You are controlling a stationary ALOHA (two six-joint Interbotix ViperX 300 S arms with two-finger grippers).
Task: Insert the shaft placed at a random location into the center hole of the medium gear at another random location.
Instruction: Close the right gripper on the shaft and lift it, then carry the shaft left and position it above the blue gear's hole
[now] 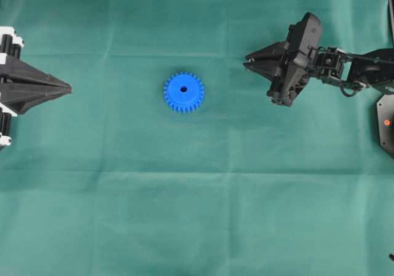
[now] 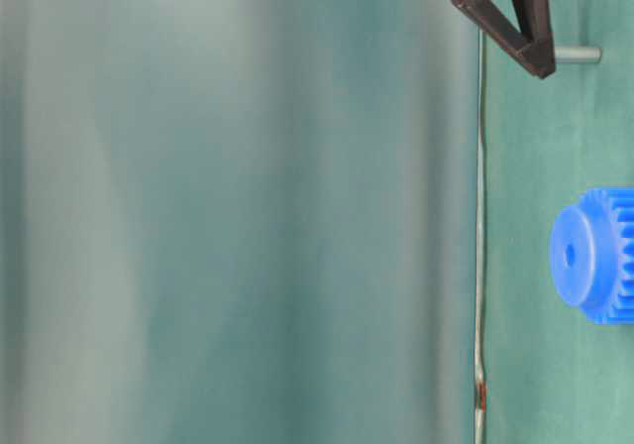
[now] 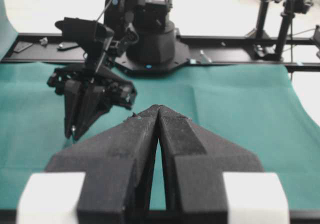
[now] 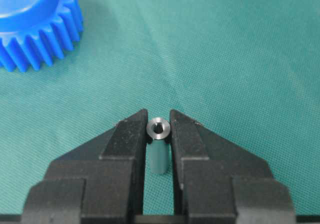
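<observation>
Green cloth all round; I'm seeing R gripper (image 4: 159, 126) clamping the shaft (image 4: 158, 129), axis upright, gear (image 1: 183, 92) lying ahead toward L gripper (image 1: 66, 89), fingers pressed together, empty, farther off.

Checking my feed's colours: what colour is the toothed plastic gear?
Bright blue: the round toothed plastic gear shows best in the overhead view.

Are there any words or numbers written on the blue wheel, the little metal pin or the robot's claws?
None can be read: the medium gear, the shaft, the right gripper and the left gripper all show plain surfaces with no print.
</observation>
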